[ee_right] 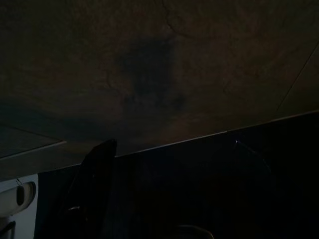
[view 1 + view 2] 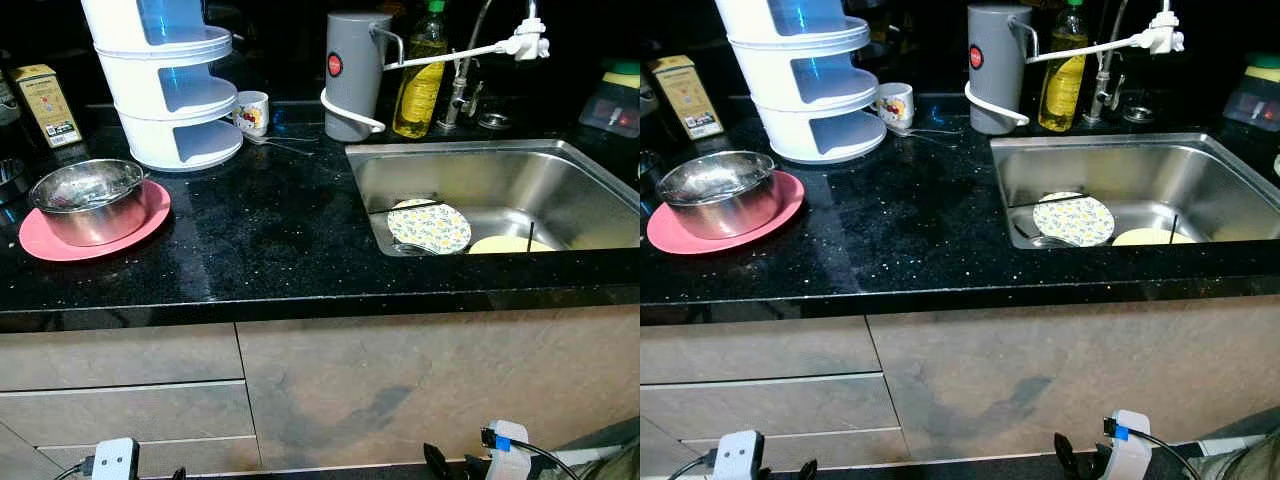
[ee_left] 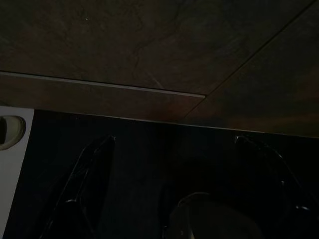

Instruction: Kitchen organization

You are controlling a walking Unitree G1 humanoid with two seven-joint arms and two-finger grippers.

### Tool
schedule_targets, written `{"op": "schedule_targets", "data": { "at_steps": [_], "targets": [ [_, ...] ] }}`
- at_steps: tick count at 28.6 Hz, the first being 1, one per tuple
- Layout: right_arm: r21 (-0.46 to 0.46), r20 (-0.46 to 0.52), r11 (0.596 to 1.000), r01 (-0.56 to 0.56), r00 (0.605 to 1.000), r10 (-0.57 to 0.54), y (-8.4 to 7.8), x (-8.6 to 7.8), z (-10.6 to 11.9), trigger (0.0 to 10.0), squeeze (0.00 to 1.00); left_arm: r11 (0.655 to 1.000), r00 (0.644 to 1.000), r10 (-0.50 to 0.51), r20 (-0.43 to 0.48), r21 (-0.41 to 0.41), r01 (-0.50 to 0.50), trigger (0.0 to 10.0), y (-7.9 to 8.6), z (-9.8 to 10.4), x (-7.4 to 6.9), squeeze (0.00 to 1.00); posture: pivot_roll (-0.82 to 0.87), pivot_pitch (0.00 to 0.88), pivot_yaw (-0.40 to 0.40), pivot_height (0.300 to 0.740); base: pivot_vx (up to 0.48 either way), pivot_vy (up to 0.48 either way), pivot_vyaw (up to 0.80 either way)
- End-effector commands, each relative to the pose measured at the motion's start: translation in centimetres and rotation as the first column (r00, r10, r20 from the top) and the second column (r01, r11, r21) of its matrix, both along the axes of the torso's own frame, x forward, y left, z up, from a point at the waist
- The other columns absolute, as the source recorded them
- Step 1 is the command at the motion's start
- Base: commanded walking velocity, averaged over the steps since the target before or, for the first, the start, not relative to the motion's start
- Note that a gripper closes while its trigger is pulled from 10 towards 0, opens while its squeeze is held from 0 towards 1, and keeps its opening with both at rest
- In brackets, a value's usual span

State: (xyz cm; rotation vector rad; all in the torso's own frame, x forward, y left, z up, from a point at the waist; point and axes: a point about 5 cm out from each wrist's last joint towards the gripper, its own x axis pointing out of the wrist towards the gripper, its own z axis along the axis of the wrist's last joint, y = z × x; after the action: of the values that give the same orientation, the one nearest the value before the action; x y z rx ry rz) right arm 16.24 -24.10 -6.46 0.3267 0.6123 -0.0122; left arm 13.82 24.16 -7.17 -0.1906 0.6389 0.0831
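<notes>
Black speckled stone countertop (image 2: 270, 240) over stone-look cabinet fronts (image 2: 400, 390), with 3 drawer fronts at the robot's left. A stainless sink (image 2: 590, 190) is set into the counter at the right; inside it lie a floral patterned plate (image 2: 430, 226), tilted against a wire rack, and a pale yellow plate (image 2: 505, 245) beside it. On the counter at the left, a steel bowl (image 2: 85, 198) rests on a pink plate (image 2: 135, 232). Behind it stands a white 3-tier rack (image 2: 170, 85) with a small printed mug (image 2: 251, 112) just beside its base, and a yellow carton (image 2: 45, 103) at the far left. Behind the sink stand a grey water dispenser (image 2: 352, 75), a bottle of yellow liquid (image 2: 420, 80) and the tap (image 2: 465, 70). Both arms hang low before the cabinets. The left gripper (image 3: 174, 194) shows 2 dark fingers spread apart, holding nothing. The right gripper (image 1: 169, 194) likewise has its fingers parted and empty, though its wrist view is very dark.
</notes>
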Motion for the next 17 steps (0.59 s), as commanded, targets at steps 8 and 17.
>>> {"op": "schedule_targets", "data": {
  "at_steps": [8,17],
  "targets": [
    [0.008,-0.018,1.000,-0.002,1.000,0.002,0.27,0.11,-0.16,10.0,0.00,1.000,1.000,0.004,-0.027,0.003,-0.004,10.0,0.39,-0.15,-0.25,0.00,0.05,0.000,-0.012,0.740,0.000,0.000,0.00],
    [0.022,-0.020,1.000,-0.011,1.000,0.012,0.44,0.35,-0.15,10.0,0.00,1.000,1.000,0.000,-0.028,-0.003,-0.001,10.0,0.34,-0.12,0.04,0.00,0.05,0.000,-0.015,0.740,0.000,0.000,0.00]
  ]
}}
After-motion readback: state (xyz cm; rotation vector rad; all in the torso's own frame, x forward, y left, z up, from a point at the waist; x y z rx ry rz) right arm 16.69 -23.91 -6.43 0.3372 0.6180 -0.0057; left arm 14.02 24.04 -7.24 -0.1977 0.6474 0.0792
